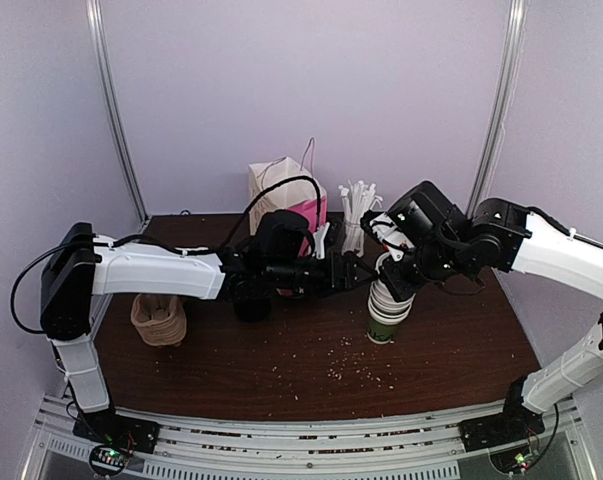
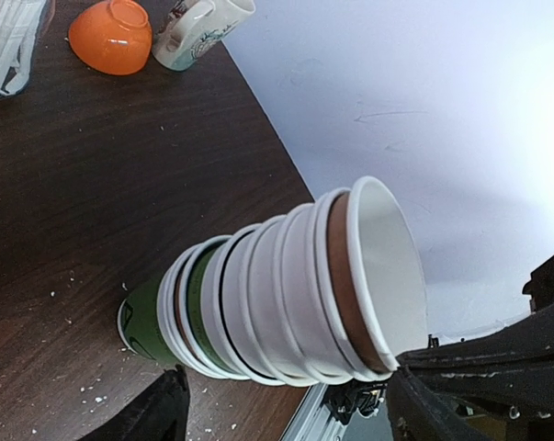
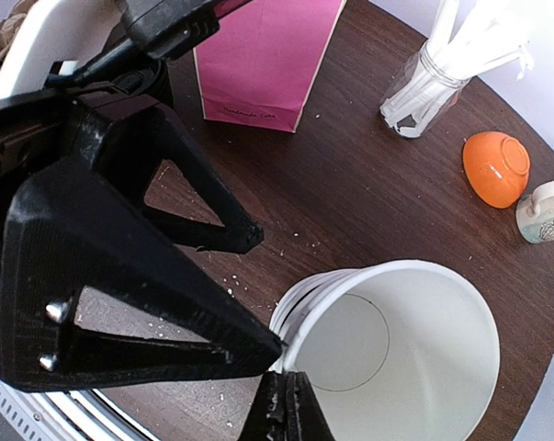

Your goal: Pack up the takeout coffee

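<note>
Dark wood tabletop [image 1: 281, 385], crumbs over the near half. Near L: tan crumpled lump [image 1: 159, 320] beside the L arm's white link.

Mid R: cup stack [image 1: 389, 308], white w/ a green cup at the bottom. It stands base down, mouth up, leaning slightly.
- R jaws are closed tight, tips [image 3: 275, 409] at the top cup's near rim. Can't tell if the rim is pinched.
- L jaws are wide, fingers [image 2: 157, 413] either side of the stack in the wrist view, gripping nothing. One finger is close by the top rim.

Coffee: can't pick it out for sure. A dark shape [image 1: 251, 300] under the L forearm may be it; axis & heading unreadable.

Behind: pink bag [image 1: 309, 215], white bag [image 1: 273, 180], straw jar [image 1: 358, 215]. Far R edge: orange bowl [image 3: 497, 167] upside down, mug [image 3: 543, 213] just beside it.
</note>
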